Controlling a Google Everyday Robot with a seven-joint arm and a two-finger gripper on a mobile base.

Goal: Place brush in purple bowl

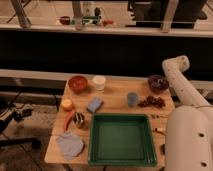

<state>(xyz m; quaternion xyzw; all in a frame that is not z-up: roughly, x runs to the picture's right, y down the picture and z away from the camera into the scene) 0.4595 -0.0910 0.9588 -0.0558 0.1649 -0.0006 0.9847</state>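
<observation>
Brush (78, 119) is lying at 9 o'clock from the tray (93, 142), just beside a red pepper (69, 119). Bowl (158, 82) is sitting well apart at the tray's 1 o'clock, near the arm's (176, 67) elbow. You are not seeing the gripper; it is likely hiding behind the arm at 1 o'clock, so I cannot tell whether it is spread or pinching. You are risking three things: catching the pepper along with the brush, sweeping the cup (132, 98) or grapes (151, 102) while crossing, and the long handle levering the brush out over the bowl's rim.
</observation>
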